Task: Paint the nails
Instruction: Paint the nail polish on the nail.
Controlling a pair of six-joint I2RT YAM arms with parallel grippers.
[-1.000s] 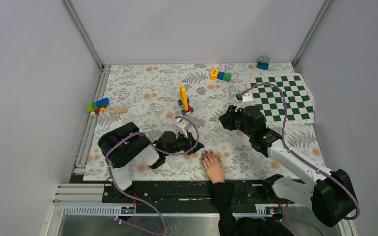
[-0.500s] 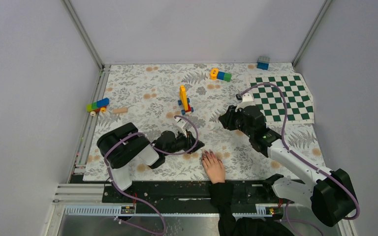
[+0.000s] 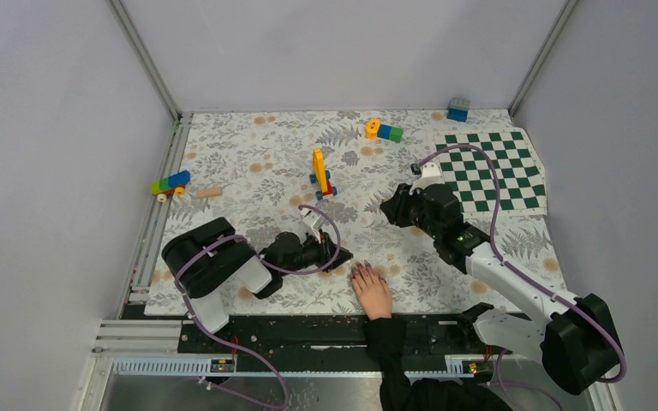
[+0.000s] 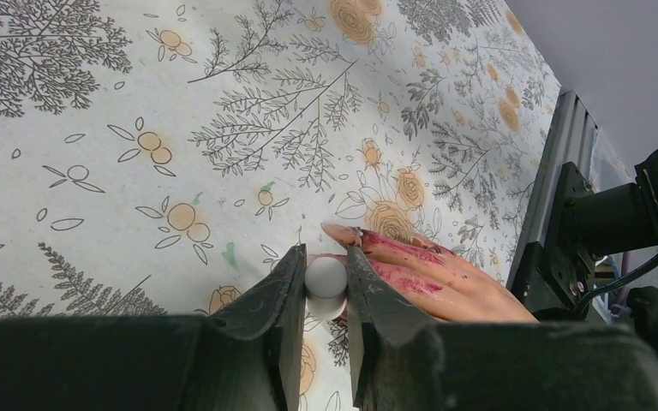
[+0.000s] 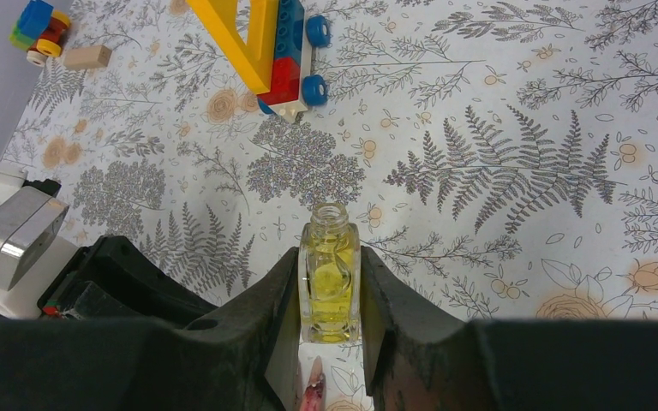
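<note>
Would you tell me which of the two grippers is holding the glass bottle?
The right gripper: it clamps the open bottle of yellowish liquid, whereas the left gripper pinches a small white cap.

The left tool (image 4: 324,259) and right tool (image 5: 328,257) are matte black; both arms (image 3: 212,261) are black-and-white with purple cables (image 3: 496,205).

You see matt black plastic on the left pincer (image 4: 324,255) and the right pincer (image 5: 329,255). Just beside the hand (image 4: 445,287), the cap (image 4: 326,279) looks smooth white plastic. The hand's nails (image 4: 341,231) look faintly glossy. The bottle (image 5: 330,287) is clear glass. The desk (image 4: 137,86) cover is matt and printed.
</note>
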